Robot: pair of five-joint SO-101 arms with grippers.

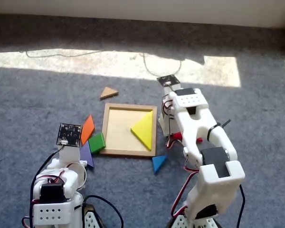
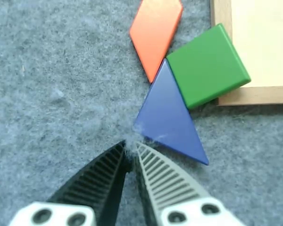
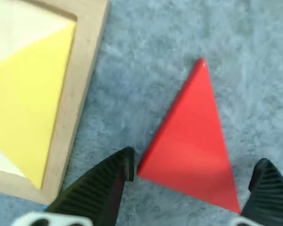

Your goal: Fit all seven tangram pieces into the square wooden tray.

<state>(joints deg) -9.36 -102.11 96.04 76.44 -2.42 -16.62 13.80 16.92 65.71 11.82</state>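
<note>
One yellow triangle (image 1: 145,129) lies inside the square wooden tray (image 1: 129,106). Outside on the carpet (image 1: 47,95) lie one tan triangle (image 1: 108,92), orange parallelogram (image 1: 87,128), green square (image 1: 96,142), violet triangle (image 1: 86,154) and small blue triangle (image 1: 158,163). Beside the violet triangle, the left gripper (image 2: 130,147) has its jaws closed. With open jaws, the right gripper (image 3: 196,162) straddles a red triangle (image 3: 191,141).

Tray (image 1: 105,128): one, square, wooden.

Tangram pieces: seven in total.
- Triangles: five.
  - Inside the tray: one yellow triangle (image 1: 144,129).
  - Outside the tray: purple triangle (image 2: 170,117), red triangle (image 3: 193,141), small blue triangle (image 1: 158,163), tan triangle (image 1: 108,92).
- Squares: one green square (image 1: 97,142), at the tray's corner.
- Parallelograms: one orange parallelogram (image 1: 87,128), beside the tray.

Pieces outside the tray: six.

Robot arms: two, the left arm (image 1: 57,190) and the right arm (image 1: 204,142).
</note>
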